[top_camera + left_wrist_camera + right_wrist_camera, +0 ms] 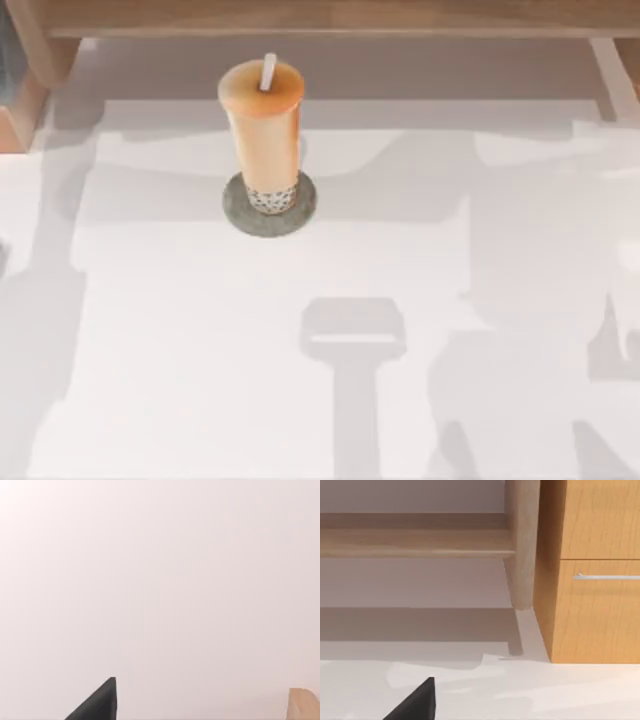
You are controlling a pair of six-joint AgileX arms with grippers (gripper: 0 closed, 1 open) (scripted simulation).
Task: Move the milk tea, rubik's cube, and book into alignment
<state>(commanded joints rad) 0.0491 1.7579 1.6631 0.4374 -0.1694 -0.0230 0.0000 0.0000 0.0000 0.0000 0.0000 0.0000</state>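
One drink on the table: the milk tea stood upright toward the far edge, left of centre, straw poking out the top.
Under it: a flat grey disc, cup base sitting right on it, dark pearls at the bottom.
Surface: plain white table, crossed by soft grey shadows.
Room: wooden rail ran along the far side; the right wrist view caught a wood cabinet with a metal drawer handle.
Writing: couldn't read any on the cup.
Open room: loads, whole near half and right side were bare.
Left gripper: just a dark fingertip over white, can't tell its state.
Right gripper: same deal, one dark fingertip, can't tell.
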